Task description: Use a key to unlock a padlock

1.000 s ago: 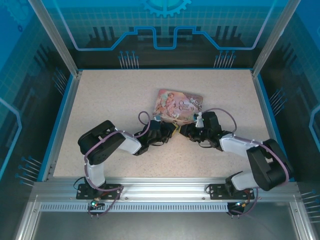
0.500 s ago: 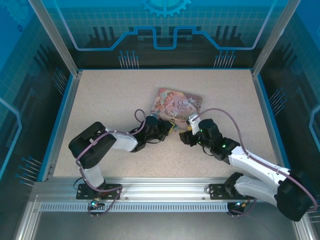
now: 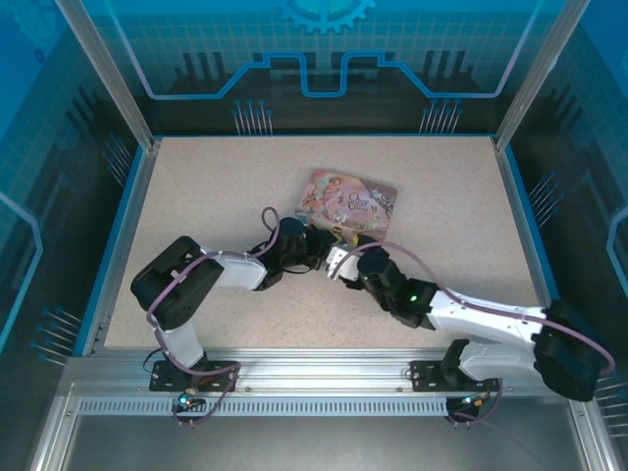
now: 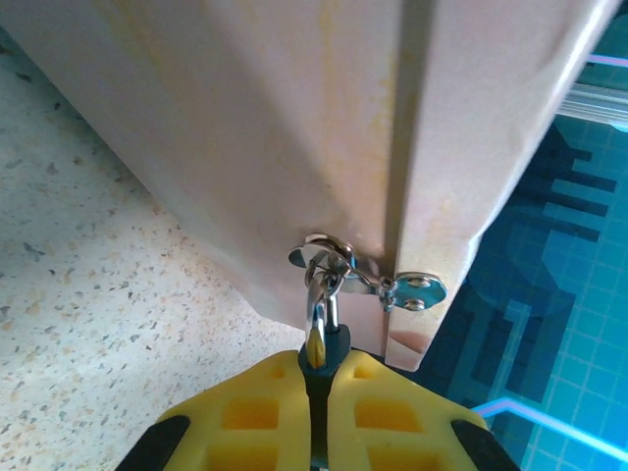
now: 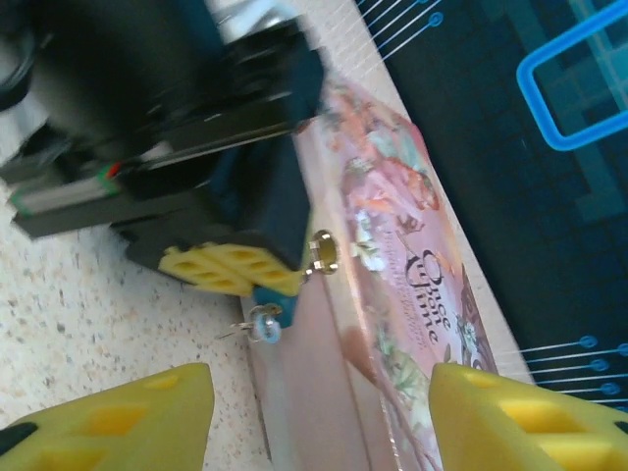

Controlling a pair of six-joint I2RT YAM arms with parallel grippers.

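The left pincer (image 4: pixel 322 383) is clamped on the padlock (image 4: pixel 319 343), mostly hidden between its pads at lower centre, against the pink tin box (image 4: pixel 245 128). The right pincer (image 5: pixel 319 397) gapes wide.

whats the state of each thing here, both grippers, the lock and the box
left gripper: shut on the padlock
right gripper: open, empty
padlock: shackle hooked through the clasp of the tin box; can't tell if locked
tin box: closed
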